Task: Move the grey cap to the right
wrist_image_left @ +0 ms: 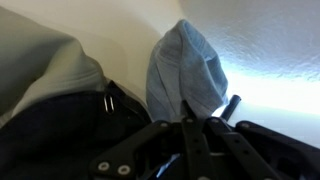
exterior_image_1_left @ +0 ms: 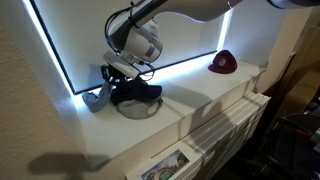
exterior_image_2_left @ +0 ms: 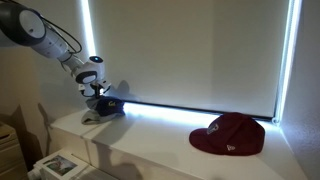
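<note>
My gripper (exterior_image_1_left: 116, 72) is at the grey cap (wrist_image_left: 188, 65) (the jaws have closed on it). I'd lift clear of the navy cap (exterior_image_1_left: 137, 92).

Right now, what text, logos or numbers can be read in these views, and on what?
No text can be read.
Maroon cap: a pale mark on the front, too small to read.
Printed sheet: blurred, unreadable.
Grey cap: no text shows.
</note>
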You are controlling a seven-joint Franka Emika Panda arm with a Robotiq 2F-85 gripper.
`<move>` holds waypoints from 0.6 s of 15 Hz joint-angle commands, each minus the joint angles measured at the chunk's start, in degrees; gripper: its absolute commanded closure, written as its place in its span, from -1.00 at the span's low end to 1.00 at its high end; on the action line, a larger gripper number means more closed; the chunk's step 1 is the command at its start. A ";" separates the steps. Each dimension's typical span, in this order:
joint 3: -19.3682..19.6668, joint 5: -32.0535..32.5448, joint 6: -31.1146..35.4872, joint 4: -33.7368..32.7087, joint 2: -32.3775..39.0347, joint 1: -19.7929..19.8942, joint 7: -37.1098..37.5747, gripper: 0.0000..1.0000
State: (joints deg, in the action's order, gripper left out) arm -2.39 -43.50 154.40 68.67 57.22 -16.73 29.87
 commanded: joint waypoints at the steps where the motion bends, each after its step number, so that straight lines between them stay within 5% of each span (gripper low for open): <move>1: 11.37 7.87 2.54 10.46 -10.64 -8.36 14.57 0.98; 9: 44.89 27.77 8.39 28.65 -26.10 -37.86 47.39 0.98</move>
State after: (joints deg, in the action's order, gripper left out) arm 33.05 -20.76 157.44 86.09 37.64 -44.80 69.76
